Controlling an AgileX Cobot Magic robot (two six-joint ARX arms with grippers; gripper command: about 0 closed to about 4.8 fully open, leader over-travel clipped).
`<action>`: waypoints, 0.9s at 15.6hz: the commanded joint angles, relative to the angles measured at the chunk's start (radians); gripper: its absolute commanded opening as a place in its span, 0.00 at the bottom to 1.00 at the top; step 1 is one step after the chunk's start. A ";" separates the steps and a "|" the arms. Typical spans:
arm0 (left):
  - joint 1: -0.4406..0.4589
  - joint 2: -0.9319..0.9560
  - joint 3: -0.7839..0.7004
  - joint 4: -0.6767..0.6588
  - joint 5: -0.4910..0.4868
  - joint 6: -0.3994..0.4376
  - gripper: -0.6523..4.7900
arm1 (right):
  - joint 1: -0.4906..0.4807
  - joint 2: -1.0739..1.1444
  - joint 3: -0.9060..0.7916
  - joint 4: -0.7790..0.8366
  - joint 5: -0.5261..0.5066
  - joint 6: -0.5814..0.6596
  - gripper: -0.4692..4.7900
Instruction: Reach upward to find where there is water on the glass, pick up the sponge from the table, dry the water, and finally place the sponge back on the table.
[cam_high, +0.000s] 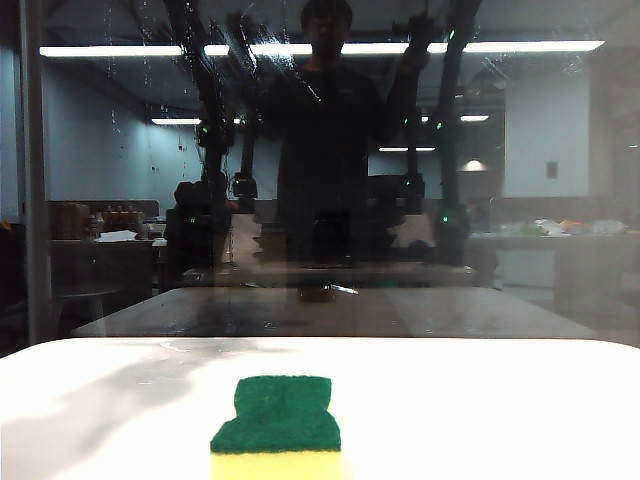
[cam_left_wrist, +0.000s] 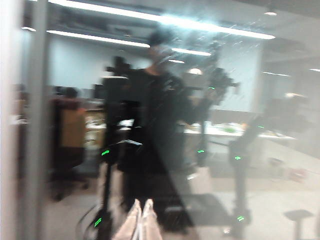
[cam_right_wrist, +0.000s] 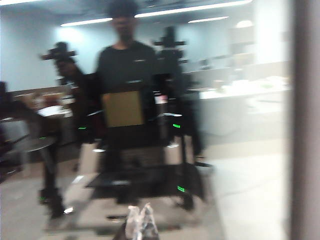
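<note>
Search step: we have both arms raised facing the glass (cam_high: 320, 200). Left gripper (cam_left_wrist: 139, 220) and right gripper (cam_right_wrist: 140, 221) clenched, empty. Water (cam_high: 270, 60) streaks at 12 o'clock; sponge (cam_high: 278, 425) at 6 o'clock on the table (cam_high: 500, 410). Next we must open and descend.

The sponge (cam_high: 276, 426) lies on the table (cam_high: 500, 410), near its front edge and a little left of centre. Behind the table stands the glass (cam_high: 560, 180), with water (cam_high: 250, 60) streaked high on it, left of centre.

Both grippers, left gripper (cam_left_wrist: 140, 222) and right gripper (cam_right_wrist: 141, 220), face the glass with tips together.
</note>
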 joint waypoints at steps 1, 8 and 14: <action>0.000 0.104 0.114 -0.014 0.028 -0.007 0.11 | 0.001 0.137 0.151 -0.064 -0.032 0.002 0.09; 0.000 0.161 0.164 -0.066 0.036 -0.005 0.11 | 0.001 0.248 0.247 -0.137 -0.076 0.001 0.09; 0.000 0.161 0.164 -0.064 0.350 -0.007 0.11 | 0.001 0.239 0.248 -0.136 -0.401 0.001 0.09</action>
